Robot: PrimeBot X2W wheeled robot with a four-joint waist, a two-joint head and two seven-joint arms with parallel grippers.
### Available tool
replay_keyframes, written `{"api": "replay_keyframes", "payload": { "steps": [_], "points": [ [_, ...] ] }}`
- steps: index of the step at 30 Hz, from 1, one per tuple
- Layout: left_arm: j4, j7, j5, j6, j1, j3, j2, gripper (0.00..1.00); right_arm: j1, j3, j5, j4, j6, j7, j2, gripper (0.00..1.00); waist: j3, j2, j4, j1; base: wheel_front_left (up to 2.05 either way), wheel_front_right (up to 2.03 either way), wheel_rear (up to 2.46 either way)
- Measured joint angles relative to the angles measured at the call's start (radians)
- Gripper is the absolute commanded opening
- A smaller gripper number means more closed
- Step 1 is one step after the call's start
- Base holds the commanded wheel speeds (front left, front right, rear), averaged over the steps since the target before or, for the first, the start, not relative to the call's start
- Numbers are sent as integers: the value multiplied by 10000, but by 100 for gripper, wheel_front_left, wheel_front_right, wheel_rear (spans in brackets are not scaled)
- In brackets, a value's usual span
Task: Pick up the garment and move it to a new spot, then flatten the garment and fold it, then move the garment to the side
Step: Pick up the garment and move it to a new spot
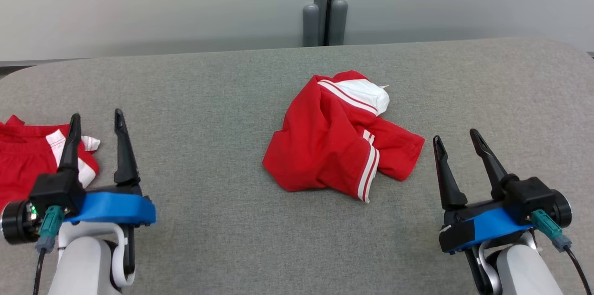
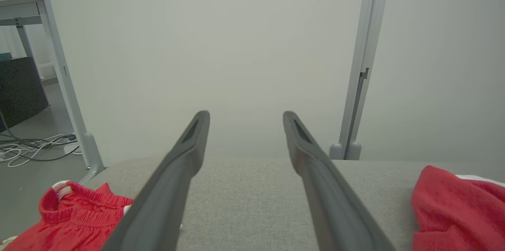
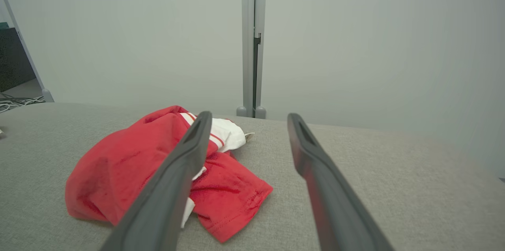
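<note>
A: Item one?
B: Red garment (image 1: 341, 135) with white stripes, crumpled, in the middle of the grey table (image 1: 209, 100), between both arms, touched by neither.
A: Item two?
B: Second red piece (image 1: 23, 160), at the table's left edge, partly behind the left gripper (image 1: 96, 114); possibly shorts, hard to tell.
A: Grippers?
B: Left: fingers spread, empty. Right gripper (image 1: 455, 135): fingers spread, empty, right of the crumpled garment.
</note>
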Motion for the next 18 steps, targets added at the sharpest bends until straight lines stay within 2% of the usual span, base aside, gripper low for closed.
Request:
{"api": "replay_keyframes", "payload": {
  "steps": [6,11,18],
  "points": [
    [173,0,251,-180,838,644,-104,100,282,-79,-92,261,0,0,2,100,-213,0,298,0,0,0,0],
    [546,0,374,-658,1298,738,-334,100,467,-144,-150,575,0,0,2,100,-456,-1,408,0,0,0,0],
    [1039,0,594,-974,1581,819,-520,100,662,-155,-188,1212,0,0,2,100,-746,0,403,0,0,0,0]
  ]
}}
